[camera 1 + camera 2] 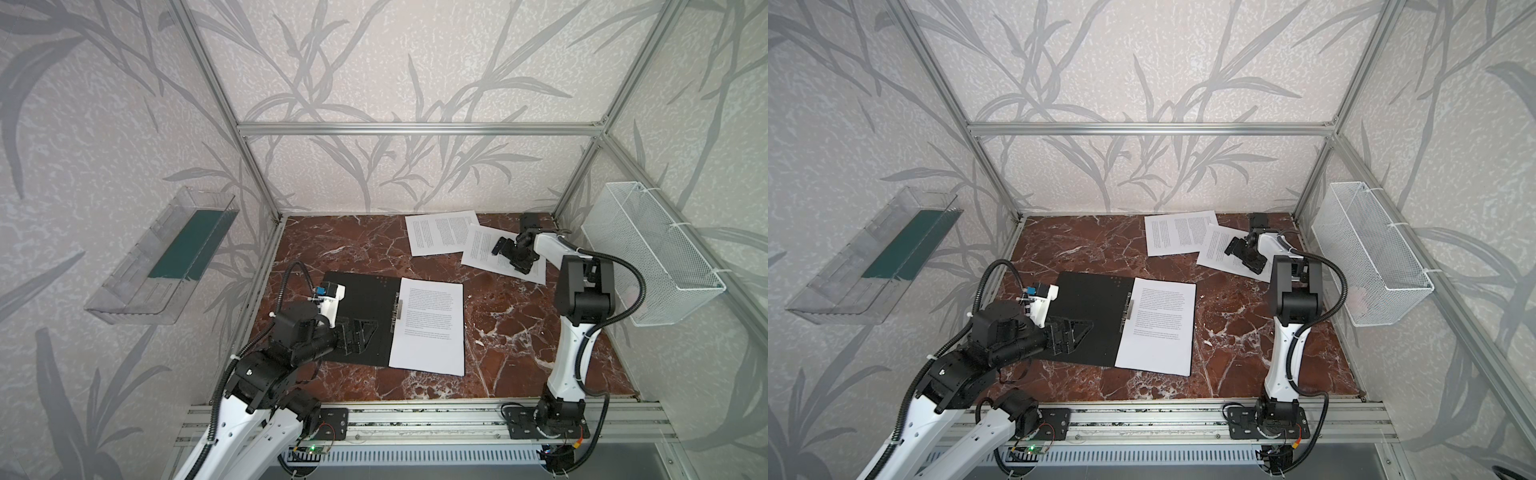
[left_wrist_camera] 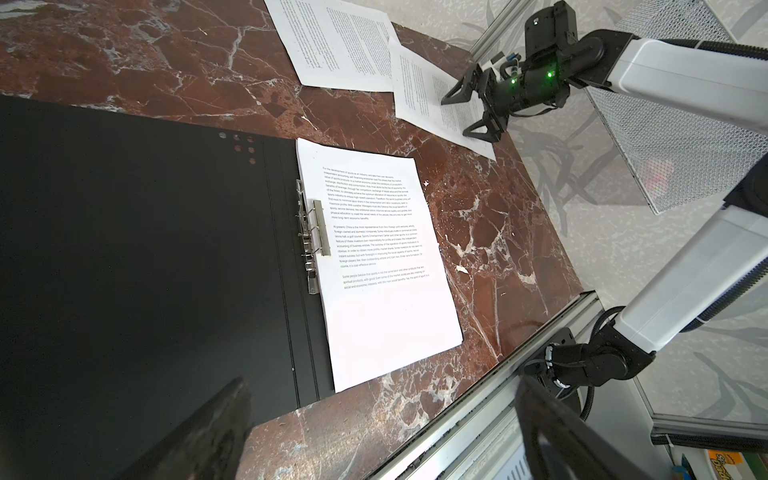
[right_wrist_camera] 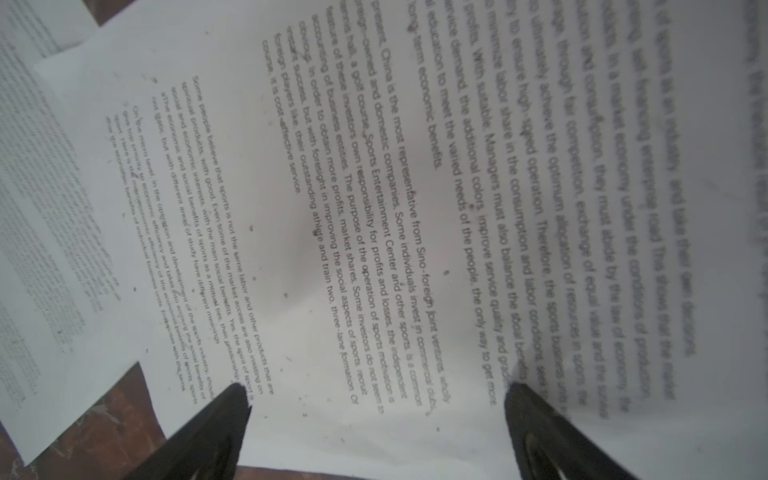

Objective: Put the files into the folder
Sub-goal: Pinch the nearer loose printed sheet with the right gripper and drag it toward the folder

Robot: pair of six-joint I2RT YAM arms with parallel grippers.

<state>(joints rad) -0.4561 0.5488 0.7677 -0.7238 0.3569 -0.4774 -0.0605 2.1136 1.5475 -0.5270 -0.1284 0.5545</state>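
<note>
The folder [image 1: 357, 307] lies open near the table's middle, black inside up, with a metal clip [image 1: 399, 309] at its spine. One printed white sheet [image 1: 430, 326] rests on its right half. Two more files [image 1: 440, 232] [image 1: 482, 249] lie overlapping at the back right. My right gripper [image 1: 507, 259] [image 3: 378, 390] is open, fingertips low over the nearer loose sheet [image 3: 374, 249], with nothing between them. My left gripper [image 1: 365, 336] [image 2: 380, 395] is open above the folder's left half [image 2: 145, 257], holding nothing.
A white wire basket [image 1: 652, 266] hangs on the right wall beside the right arm. A clear plastic tray [image 1: 162, 257] hangs on the left wall. An aluminium rail [image 1: 415, 419] borders the front of the red marble table [image 1: 511, 332], and frame posts stand at the back corners.
</note>
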